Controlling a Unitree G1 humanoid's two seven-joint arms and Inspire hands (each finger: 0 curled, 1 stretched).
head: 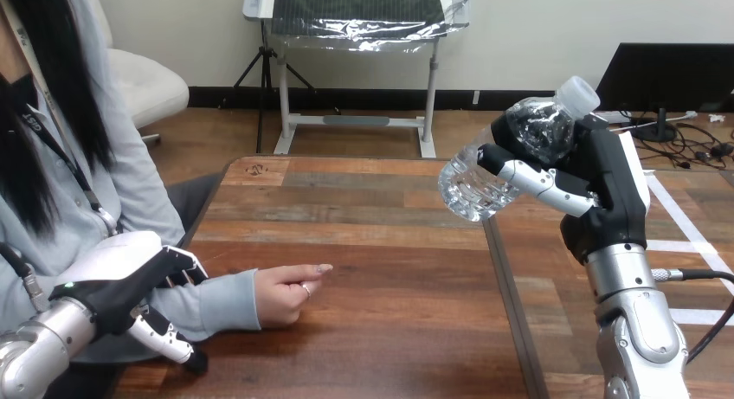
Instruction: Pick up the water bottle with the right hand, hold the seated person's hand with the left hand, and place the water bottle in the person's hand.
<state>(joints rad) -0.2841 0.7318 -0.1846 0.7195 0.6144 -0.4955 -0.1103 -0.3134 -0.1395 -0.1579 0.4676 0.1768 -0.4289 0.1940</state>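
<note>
The black-and-white fingers point(537, 181) of the right hand point(610, 178) are curled tight round the clear, ribbed plastic water bottle point(474, 184), crossing its middle; the bottle is held in the air above the right part of the brown wooden plank table point(389, 243), tilted, its pale cap point(578, 94) up and to the right and its base down and to the left; the silver right forearm rises from the view's lower right.

The left hand point(112, 286) is open astride the person's light-blue sleeved forearm point(221, 302), its fingers point(180, 264) on the far side and its thumb point(164, 337) on the near side; the person's hand point(286, 293) rests on the table just beyond the cuff, loosely closed, pointing right, well apart from the bottle.
</note>
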